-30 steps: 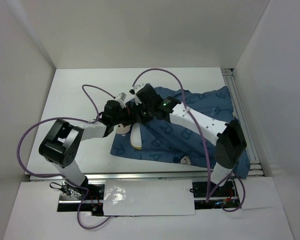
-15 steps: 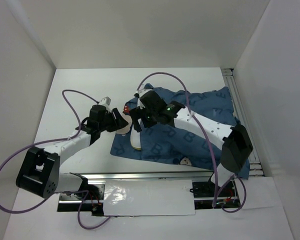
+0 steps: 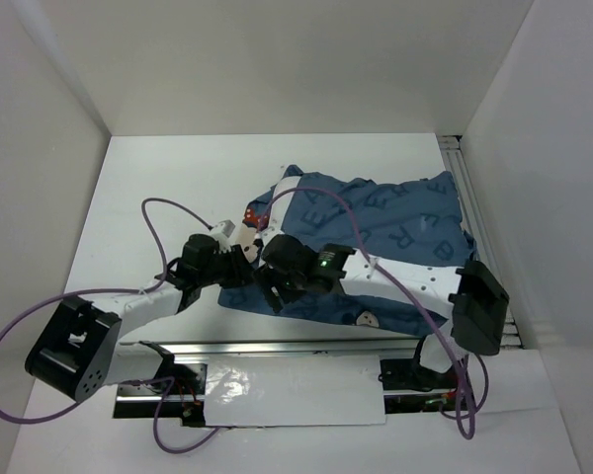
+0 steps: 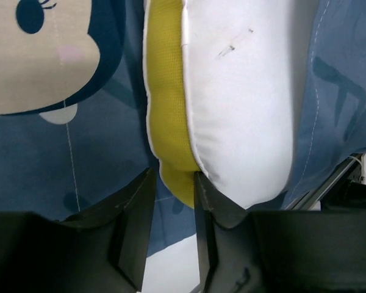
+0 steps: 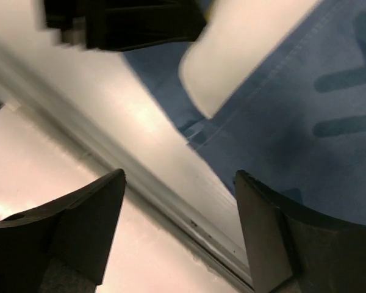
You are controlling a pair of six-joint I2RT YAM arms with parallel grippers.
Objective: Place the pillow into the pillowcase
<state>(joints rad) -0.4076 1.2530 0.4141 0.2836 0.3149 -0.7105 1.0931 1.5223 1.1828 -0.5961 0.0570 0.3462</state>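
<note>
The dark blue pillowcase (image 3: 385, 222) lies spread over the middle and right of the table. In the left wrist view the white pillow (image 4: 244, 110) with its yellow trim (image 4: 165, 91) pokes out of the pillowcase (image 4: 97, 152). My left gripper (image 4: 174, 183) has its fingers partly open around the trimmed corner, one on each side. From above, my left gripper (image 3: 243, 263) sits at the case's near left corner. My right gripper (image 3: 275, 289) hovers just beside it, open and empty (image 5: 180, 183), over the table's near edge. The pillow's corner (image 5: 232, 61) shows ahead of it.
A metal rail (image 3: 306, 348) runs along the table's near edge, right under the right gripper (image 5: 189, 201). Another rail (image 3: 481, 237) borders the right side. White walls enclose the table. Purple cables loop above both arms.
Both grippers moved toward the near edge. The right gripper let go of the fabric and opened. The left gripper's jaws narrowed onto the pillow's corner. The pillowcase's right side stayed where it was.
</note>
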